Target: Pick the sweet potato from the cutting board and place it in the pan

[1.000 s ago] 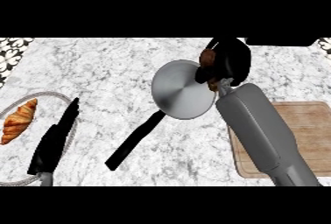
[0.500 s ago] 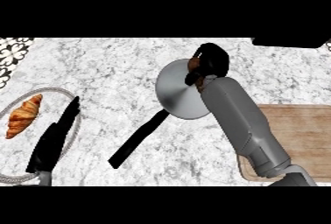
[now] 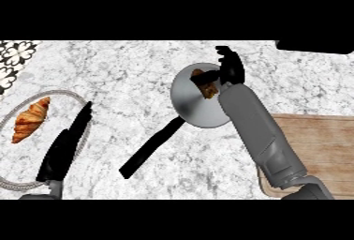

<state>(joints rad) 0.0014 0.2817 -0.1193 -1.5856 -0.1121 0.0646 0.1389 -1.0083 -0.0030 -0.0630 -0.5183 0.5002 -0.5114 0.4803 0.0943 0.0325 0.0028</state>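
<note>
Marble counter point(image 3: 138, 75), pan point(image 3: 194, 101), wooden cutting board point(image 3: 325, 140)

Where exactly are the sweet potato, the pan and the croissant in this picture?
sweet potato point(image 3: 205, 83): head view, on its brown middle, inside the pan.
pan point(image 3: 190, 101): head view, on the bare grey bottom of the pan.
croissant point(image 3: 31, 120): head view, on its golden middle, on the plate at left.

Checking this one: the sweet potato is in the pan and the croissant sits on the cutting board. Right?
Not quite. The head view shows the croissant on the plate at left, not the cutting board. The sweet potato is in the pan.
</note>
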